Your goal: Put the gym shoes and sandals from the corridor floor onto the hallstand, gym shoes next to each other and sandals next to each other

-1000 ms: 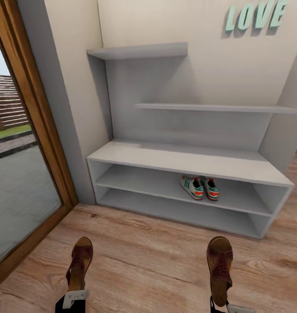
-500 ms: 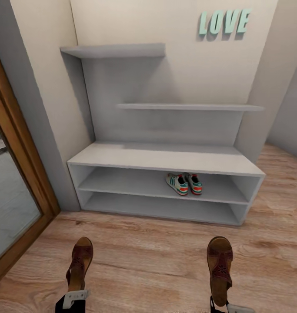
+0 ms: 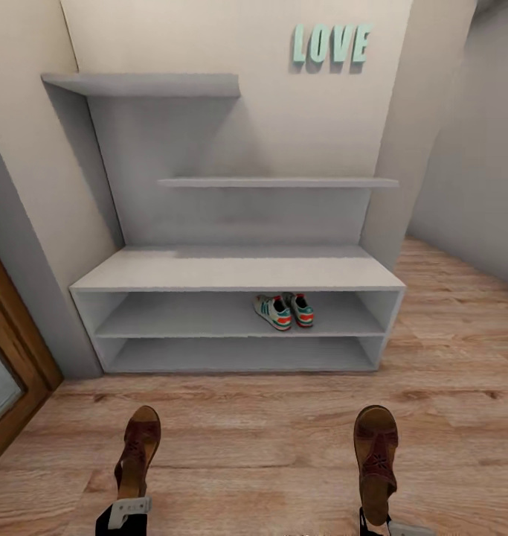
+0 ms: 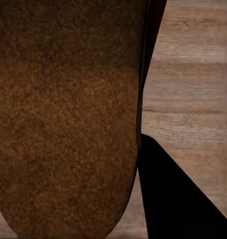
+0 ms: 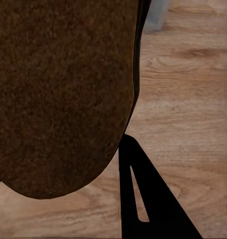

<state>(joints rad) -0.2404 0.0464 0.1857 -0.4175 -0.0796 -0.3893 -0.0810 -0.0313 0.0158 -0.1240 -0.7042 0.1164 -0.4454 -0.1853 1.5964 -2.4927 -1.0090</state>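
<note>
Gym shoes point(image 3: 283, 311) side by side on hallstand point(image 3: 239, 269) shelf — brown sandals point(image 3: 137, 449) apart, above floor point(image 3: 261, 454).

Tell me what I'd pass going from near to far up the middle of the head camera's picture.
The two sandals held nearest → bare wood floor → grey shoe rack with two sneakers on its shelf → wall shelves → teal LOVE letters.

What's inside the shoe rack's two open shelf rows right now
The upper row of the hallstand holds the two gym shoes, side by side right of centre. The lower row looks bare, though its back corners are in shadow.
</note>
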